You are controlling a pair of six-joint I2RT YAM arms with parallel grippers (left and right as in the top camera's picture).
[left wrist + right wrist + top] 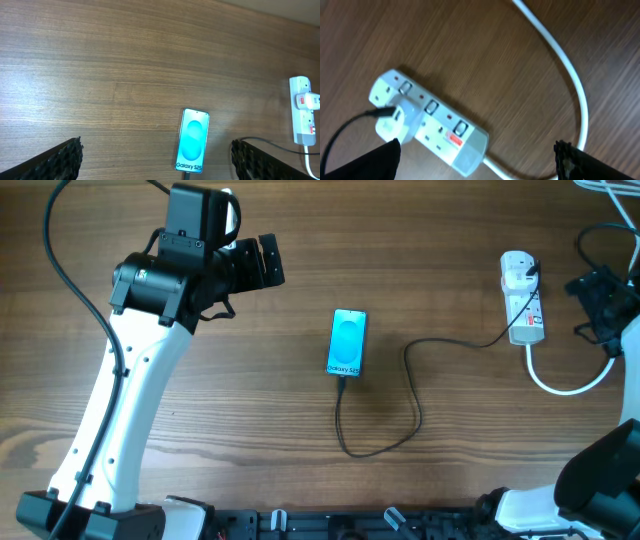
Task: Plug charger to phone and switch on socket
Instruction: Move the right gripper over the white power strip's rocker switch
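Socket [524, 305] and right gripper [598, 305] are the pair that the coming move seems to turn on. The charger [417, 408] already meets the near short end of the phone [347, 342] at mid-table, though I cannot tell whether its tip is fully seated.

The socket lies just beside the right gripper, on the side towards the table's centre. Its long axis runs from the far edge towards the robot, roughly parallel to the phone. The right wrist view looks down on it from close above. Three rocker switches [431, 106] sit in a row along one long side, and the white plug [395, 120] with the black cable fills the middle outlet. By my reading, the switch beside that plug is the one to press.

The right gripper's jaws are spread wide and hold nothing. The left gripper [258, 265] is equally wide and empty, well apart from the socket, beyond the phone on the far left. The right arm is clearly the nearer one. A white lead [560, 388] curves away from the socket's near end.
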